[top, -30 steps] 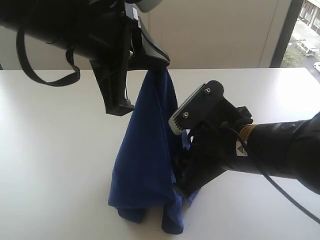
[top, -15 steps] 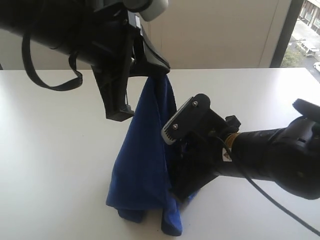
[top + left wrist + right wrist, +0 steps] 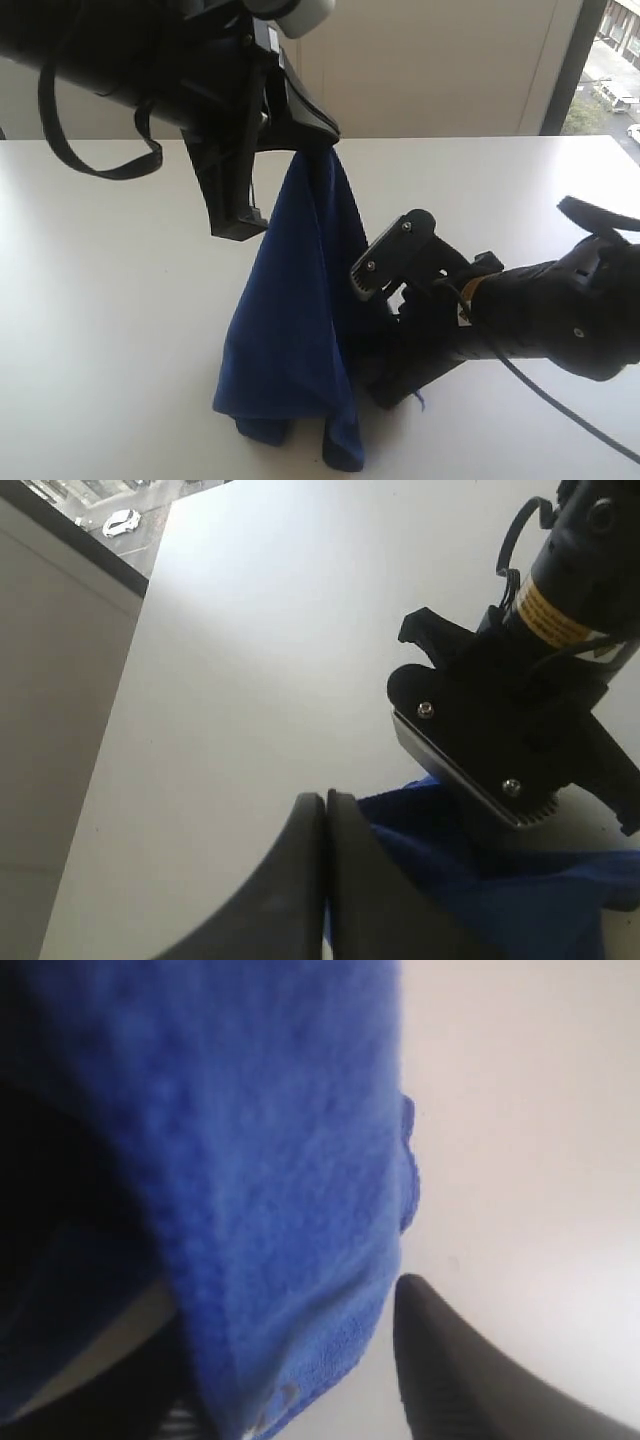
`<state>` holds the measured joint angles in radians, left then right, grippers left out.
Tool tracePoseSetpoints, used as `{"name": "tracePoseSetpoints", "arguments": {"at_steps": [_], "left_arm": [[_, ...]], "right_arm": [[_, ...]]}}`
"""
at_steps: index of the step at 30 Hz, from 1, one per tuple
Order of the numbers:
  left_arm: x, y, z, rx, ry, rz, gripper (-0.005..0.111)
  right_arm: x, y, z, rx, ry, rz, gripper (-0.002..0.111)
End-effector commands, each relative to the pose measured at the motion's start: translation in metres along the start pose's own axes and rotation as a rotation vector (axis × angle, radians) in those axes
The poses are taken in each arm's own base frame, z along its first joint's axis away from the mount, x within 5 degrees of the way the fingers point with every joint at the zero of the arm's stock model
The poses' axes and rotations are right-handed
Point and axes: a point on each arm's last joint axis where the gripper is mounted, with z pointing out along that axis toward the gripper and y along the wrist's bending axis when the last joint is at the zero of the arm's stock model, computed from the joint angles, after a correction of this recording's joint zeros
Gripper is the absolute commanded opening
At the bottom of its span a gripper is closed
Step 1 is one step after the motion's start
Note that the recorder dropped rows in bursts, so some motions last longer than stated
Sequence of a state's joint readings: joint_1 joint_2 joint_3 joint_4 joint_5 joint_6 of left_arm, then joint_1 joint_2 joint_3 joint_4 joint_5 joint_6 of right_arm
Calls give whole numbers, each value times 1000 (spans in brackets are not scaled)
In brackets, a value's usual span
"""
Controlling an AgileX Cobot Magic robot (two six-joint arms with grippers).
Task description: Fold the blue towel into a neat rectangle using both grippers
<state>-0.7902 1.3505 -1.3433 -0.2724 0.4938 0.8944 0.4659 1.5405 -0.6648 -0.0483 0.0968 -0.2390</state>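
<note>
A blue towel (image 3: 290, 330) hangs from the left gripper (image 3: 325, 137), which is clamped on its top corner. Its bottom folds rest on the white bench (image 3: 120, 330), away from the far edge. The right gripper (image 3: 393, 388), fingers apart, straddles the towel's lower side edge.

Both arms are chunky matte-black tubes. The left arm (image 3: 110, 50) has a flat black cable (image 3: 110, 173) looped off it and a white-grey block (image 3: 295, 12) on top. Its left gripper (image 3: 326, 815) is just two narrow black fingers. The right arm (image 3: 560, 320) wears a grey toothed plate (image 3: 390, 252) with two screws, a yellow label (image 3: 548, 615) and a thin black wire (image 3: 560, 400).
</note>
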Motion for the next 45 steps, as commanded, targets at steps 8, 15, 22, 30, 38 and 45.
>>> {"name": "tracePoseSetpoints", "arguments": {"at_steps": [8,15,22,30,38,45], "left_arm": [[-3,-1,-9,-9,-26,-18,0],[3,-5,-9,39,38,20,0],[23,-9,11,116,221,-23,20],[52,-2,40,36,467,-169,44],[47,-15,53,164,400,-320,44],[40,-37,73,397,223,-260,44]], "right_arm": [[13,1,19,-20,94,-52,25],[6,-10,-2,5,183,-132,0],[-43,-65,-79,332,243,-39,0],[-96,-103,-188,652,163,49,0],[-117,-116,-236,774,123,45,0],[-122,-121,-252,842,107,47,0]]}}
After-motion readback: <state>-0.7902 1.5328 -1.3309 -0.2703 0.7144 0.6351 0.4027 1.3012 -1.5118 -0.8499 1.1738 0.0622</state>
